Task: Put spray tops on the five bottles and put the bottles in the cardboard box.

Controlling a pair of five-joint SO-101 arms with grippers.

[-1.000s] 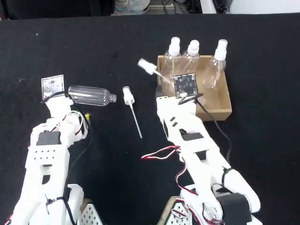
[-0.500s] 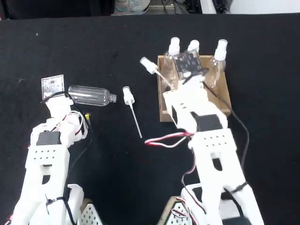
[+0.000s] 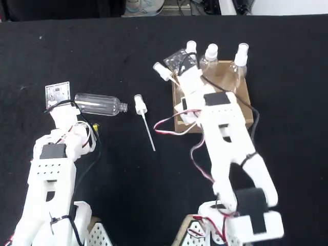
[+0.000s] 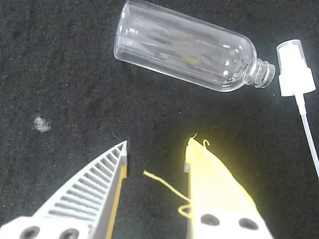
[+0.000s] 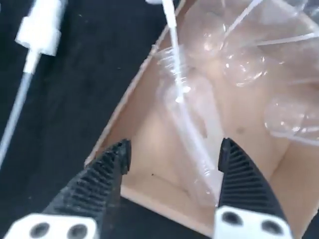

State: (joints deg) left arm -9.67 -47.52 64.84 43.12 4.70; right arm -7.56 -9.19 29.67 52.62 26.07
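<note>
An uncapped clear bottle (image 3: 100, 104) (image 4: 184, 47) lies on its side on the black table, just ahead of my open, empty left gripper (image 3: 84, 120) (image 4: 157, 147). A loose spray top (image 3: 140, 104) (image 4: 295, 74) with a long tube lies off the bottle's neck. The cardboard box (image 3: 241, 110) (image 5: 149, 169) holds three upright capped bottles (image 3: 211, 54) (image 5: 239, 55) along its far side. A fourth bottle (image 5: 192, 99) leans at the box's left wall, its spray top (image 3: 161, 72) sticking out past the rim. My right gripper (image 3: 180, 77) (image 5: 175, 149) hangs open over that leaning bottle.
Black cloth covers the whole table (image 3: 118, 46). Open room lies between the lying bottle and the box. The right arm's red and white cable (image 3: 171, 123) loops out at the box's near left corner.
My right arm has stayed over the box's left side, turning its wrist. The left arm, lying bottle and loose spray top stayed still.
</note>
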